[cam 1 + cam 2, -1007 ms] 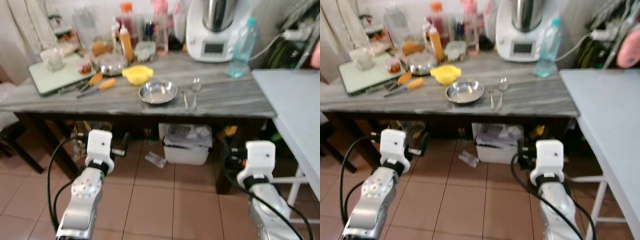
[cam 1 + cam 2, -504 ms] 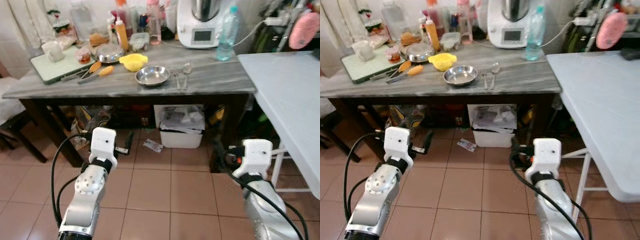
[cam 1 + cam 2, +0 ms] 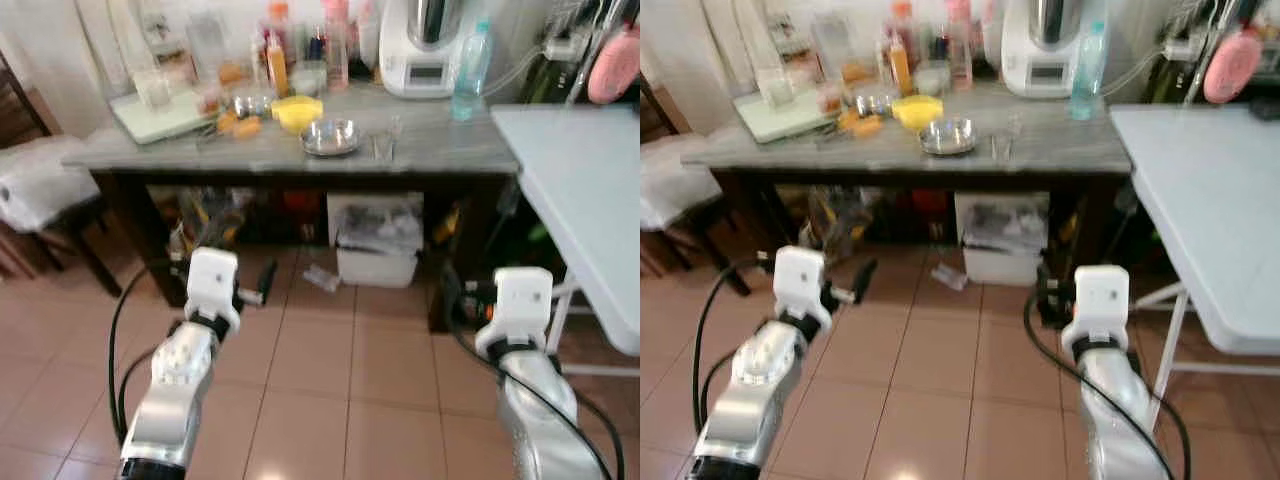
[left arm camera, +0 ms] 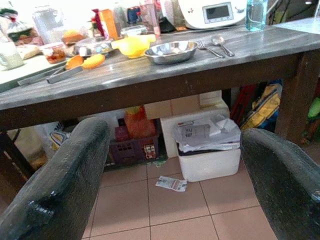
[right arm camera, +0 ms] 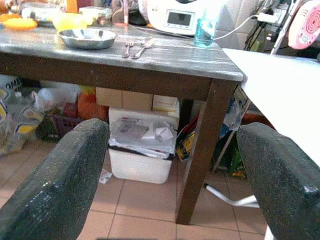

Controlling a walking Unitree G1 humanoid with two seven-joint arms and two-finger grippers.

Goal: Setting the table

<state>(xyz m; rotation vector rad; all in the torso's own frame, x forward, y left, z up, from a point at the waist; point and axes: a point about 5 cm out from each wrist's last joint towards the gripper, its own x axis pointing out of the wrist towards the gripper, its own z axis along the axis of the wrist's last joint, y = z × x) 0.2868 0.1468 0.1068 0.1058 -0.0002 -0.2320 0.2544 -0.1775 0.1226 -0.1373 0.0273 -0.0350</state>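
My left gripper (image 4: 170, 175) and right gripper (image 5: 170, 170) hang empty, fingers apart, a little above counter height, well short of the steel bowl (image 3: 331, 137), fork and spoon (image 4: 220, 42) on the counter (image 3: 450, 160).

My head views were blurred, so the fork (image 3: 376, 148) and spoon (image 3: 392, 140) on the counter (image 3: 440, 160) merged. The white table (image 3: 1200, 200) was cut off rightward.
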